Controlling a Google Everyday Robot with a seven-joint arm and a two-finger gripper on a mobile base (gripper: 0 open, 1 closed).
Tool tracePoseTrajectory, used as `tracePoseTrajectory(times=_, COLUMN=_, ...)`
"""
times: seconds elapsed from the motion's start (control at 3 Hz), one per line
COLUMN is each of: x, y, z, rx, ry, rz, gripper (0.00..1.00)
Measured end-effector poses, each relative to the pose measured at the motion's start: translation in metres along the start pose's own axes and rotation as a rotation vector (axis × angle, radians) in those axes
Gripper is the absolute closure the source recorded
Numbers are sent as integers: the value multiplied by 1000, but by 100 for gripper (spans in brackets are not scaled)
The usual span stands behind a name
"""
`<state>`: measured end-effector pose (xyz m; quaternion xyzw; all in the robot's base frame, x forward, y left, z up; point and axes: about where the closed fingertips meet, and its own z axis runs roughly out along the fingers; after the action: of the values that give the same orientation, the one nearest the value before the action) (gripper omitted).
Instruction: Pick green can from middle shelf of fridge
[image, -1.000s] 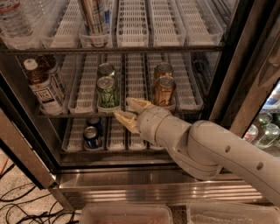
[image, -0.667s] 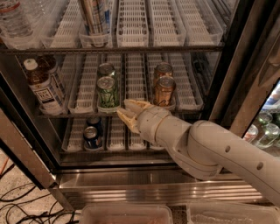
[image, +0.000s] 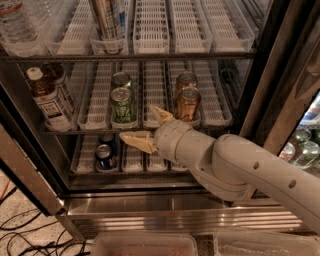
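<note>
The green can (image: 123, 106) stands upright at the front of a white lane on the middle shelf (image: 90, 120) of the fridge (image: 165, 210). A darker second green can (image: 120, 80) stands right behind it. My gripper (image: 144, 125) is open and empty, just right of the green can and slightly below it, at the shelf's front edge. One finger (image: 159, 113) points up beside the can and the other (image: 134, 141) hangs below the shelf edge. Neither touches the can.
Two copper-orange cans (image: 187, 102) stand in the lane right of my gripper. Labelled bottles (image: 50, 100) stand at the shelf's left. A tall can (image: 107, 20) is on the top shelf, a blue can (image: 104, 155) on the bottom shelf. Plastic bins (image: 145, 245) sit below.
My gripper's fingers stand wider apart. The cans have not moved.
</note>
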<state>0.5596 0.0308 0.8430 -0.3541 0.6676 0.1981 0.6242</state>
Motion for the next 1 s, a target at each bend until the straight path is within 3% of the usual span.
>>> tracePoseTrajectory(times=0.33, x=0, y=1, z=6, rx=-15, ry=3, rz=2, gripper=19)
tracePoseTrajectory(times=1.0, x=-1, y=4, z=25, rx=-48, ry=-5, rz=12, gripper=29)
